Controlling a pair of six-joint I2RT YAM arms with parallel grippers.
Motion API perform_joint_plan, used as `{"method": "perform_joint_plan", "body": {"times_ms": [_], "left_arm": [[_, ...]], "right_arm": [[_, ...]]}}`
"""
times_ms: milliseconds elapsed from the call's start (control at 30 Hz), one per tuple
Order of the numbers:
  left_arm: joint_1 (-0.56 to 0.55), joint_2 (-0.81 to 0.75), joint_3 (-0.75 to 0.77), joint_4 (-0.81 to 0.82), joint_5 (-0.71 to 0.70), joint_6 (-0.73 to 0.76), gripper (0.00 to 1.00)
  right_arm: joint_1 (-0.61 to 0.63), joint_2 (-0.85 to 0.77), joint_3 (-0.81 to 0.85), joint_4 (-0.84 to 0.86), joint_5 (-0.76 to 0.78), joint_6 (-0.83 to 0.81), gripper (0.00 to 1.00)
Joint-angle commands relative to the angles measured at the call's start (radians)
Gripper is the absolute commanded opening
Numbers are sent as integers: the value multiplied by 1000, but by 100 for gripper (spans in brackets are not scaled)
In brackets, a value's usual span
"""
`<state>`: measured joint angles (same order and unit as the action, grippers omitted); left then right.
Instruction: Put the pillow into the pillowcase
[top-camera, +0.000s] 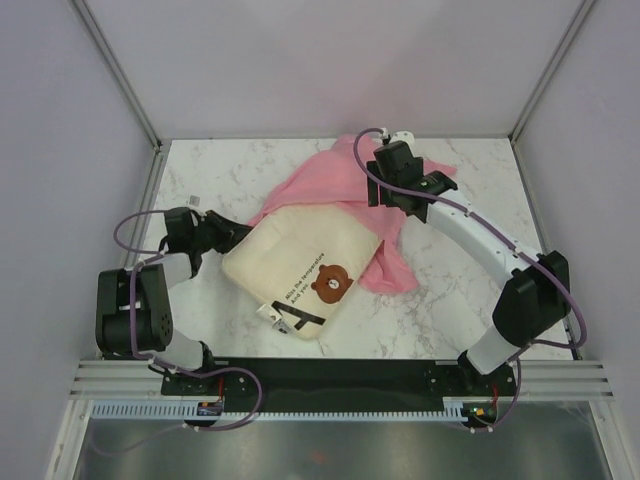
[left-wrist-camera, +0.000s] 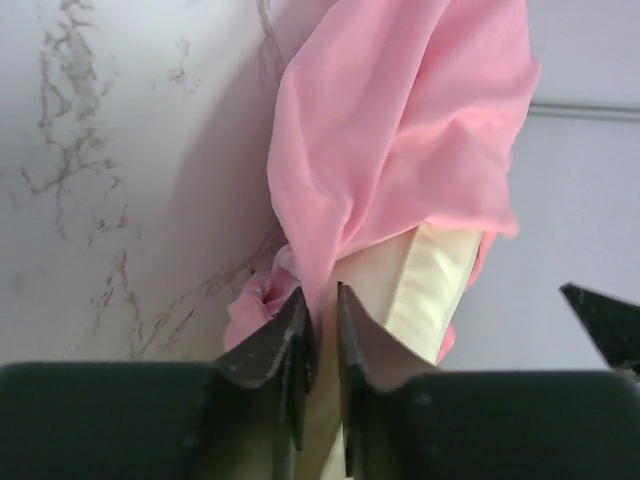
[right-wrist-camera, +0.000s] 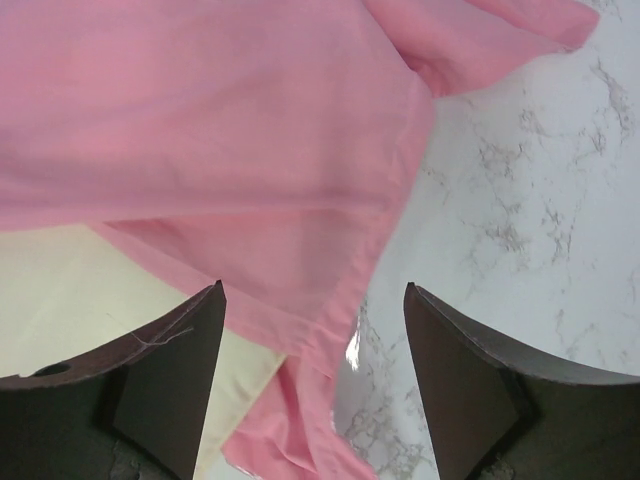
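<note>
Roughly a third done, by my reading. At centre frame the pillow lies on the surface, its upper end covered by the pillowcase and its lower part bare. Whether that end sits inside or merely underneath cannot be told. At the pillow's left edge, the left pincer is opening, letting go of a pillowcase fold. Upper right of centre, the right pincer stands released, grasping nothing. Outstanding: drawing the pillowcase over the bare part.
</note>
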<state>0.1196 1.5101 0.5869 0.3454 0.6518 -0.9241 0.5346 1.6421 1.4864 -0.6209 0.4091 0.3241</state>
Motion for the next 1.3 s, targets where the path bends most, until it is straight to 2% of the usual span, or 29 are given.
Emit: {"method": "perform_joint_plan", "body": {"times_ms": [0, 33, 67, 167, 333, 400, 433, 467, 600, 733, 900, 967, 1267], "left_arm": [[9, -4, 37, 14, -20, -7, 27], [9, -8, 42, 10, -24, 4, 37], [9, -22, 44, 0, -33, 14, 53], [9, -74, 40, -77, -101, 71, 65], [9, -263, 50, -267, -240, 165, 70], [9, -360, 45, -339, -280, 180, 75], [9, -396, 36, -380, -322, 191, 89], [9, -427, 31, -414, -345, 195, 99], [8, -588, 7, -549, -437, 211, 100], [9, -732, -33, -660, -445, 163, 100], [9, -859, -128, -661, -423, 128, 100], [9, -898, -150, -642, -370, 128, 100], [8, -849, -188, -711, -230, 97, 100]], "right_arm": [[8, -88, -86, 21, 11, -3, 80], [8, -100, -104, 24, -2, 0, 81], [8, -113, -124, 29, -15, 0, 80], [8, -159, -222, 53, -81, 18, 80], [11, -241, -406, 114, -127, 85, 79], [15, -278, -466, 128, -139, 101, 79], [24, -287, -480, 133, -141, 115, 80], [25, -301, -494, 132, -136, 121, 80], [38, -312, -554, 132, -113, 148, 81], [36, -324, -613, 179, -124, 194, 80], [38, -353, -686, 231, -154, 237, 79], [38, -360, -701, 251, -159, 245, 79], [38, -357, -767, 331, -122, 311, 75]]}}
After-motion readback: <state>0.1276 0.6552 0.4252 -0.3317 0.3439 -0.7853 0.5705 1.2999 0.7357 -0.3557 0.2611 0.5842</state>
